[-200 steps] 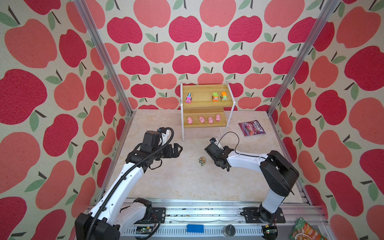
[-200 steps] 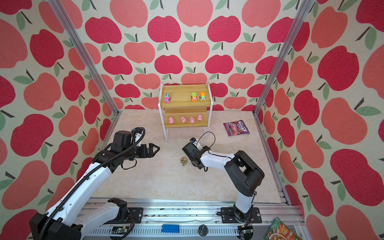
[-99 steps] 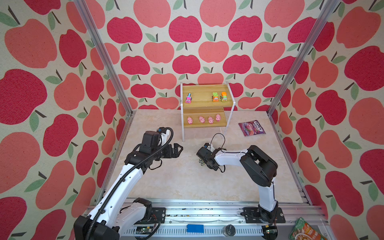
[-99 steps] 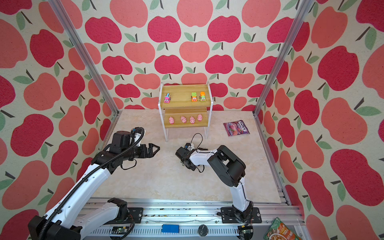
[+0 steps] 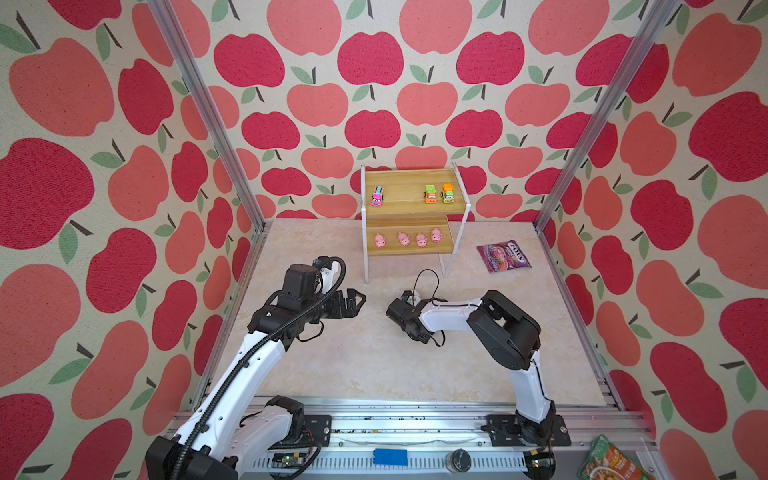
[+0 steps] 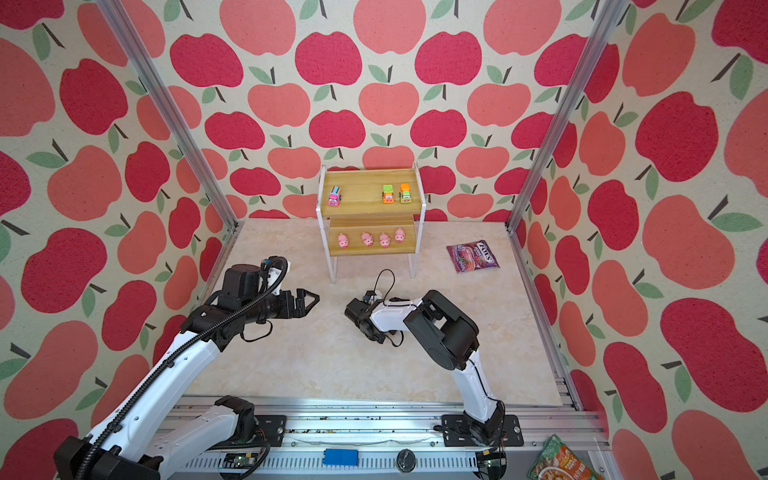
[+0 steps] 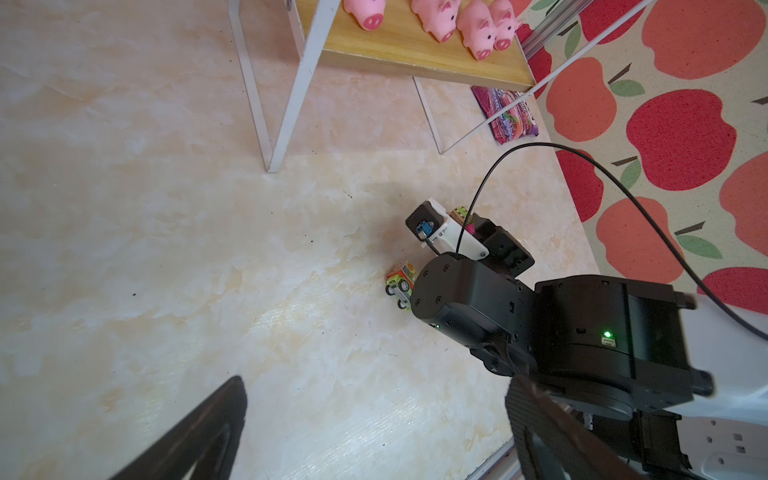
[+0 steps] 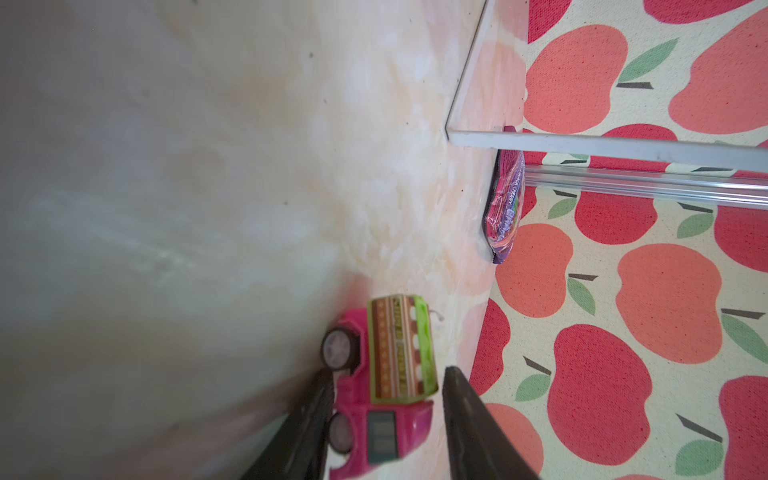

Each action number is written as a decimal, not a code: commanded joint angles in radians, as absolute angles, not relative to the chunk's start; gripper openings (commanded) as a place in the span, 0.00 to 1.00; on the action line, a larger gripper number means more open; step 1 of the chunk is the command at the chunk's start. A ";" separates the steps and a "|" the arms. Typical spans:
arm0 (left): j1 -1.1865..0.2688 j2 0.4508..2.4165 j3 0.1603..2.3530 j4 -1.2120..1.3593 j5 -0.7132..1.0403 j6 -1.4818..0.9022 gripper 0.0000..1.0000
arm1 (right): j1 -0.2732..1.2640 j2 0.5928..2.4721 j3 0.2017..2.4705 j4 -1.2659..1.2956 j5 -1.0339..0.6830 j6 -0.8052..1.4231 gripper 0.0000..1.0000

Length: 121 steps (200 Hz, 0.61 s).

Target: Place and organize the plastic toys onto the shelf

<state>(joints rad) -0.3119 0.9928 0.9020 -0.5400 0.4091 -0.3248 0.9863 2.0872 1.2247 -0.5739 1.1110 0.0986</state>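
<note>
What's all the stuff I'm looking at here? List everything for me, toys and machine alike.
shelf: one, yellowish wood, white legs, back of the table
pigs: four, pink, shelf's lower step
cars on the shelf: three, pink, green and orange, upper step
green car: one, on the table beside the right claw
pink car: one, striped box on top, between the right claw's jaws
candy bag: one, purple, on the table right of the shelf
snack packet: one, green and orange, outside the front right corner
walls: three, apple print, around the table
left claw: one, black, open and empty, over the table
right claw: one, black, open, low on the table
</note>
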 commanded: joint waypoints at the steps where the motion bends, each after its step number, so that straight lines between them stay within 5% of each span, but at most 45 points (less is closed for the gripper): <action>1: -0.316 0.977 0.891 -0.532 0.420 -0.330 1.00 | 1.012 2.062 1.201 -0.570 1.056 0.137 0.51; 121: -0.320 1.012 0.925 -0.526 0.416 -0.293 0.99 | 0.966 1.649 1.029 -0.352 0.783 0.168 0.67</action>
<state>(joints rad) -0.3122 1.0031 0.9020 -0.5301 0.4088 -0.3229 0.9848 1.7515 1.0859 -0.4339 0.9134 0.1207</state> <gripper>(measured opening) 0.992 0.649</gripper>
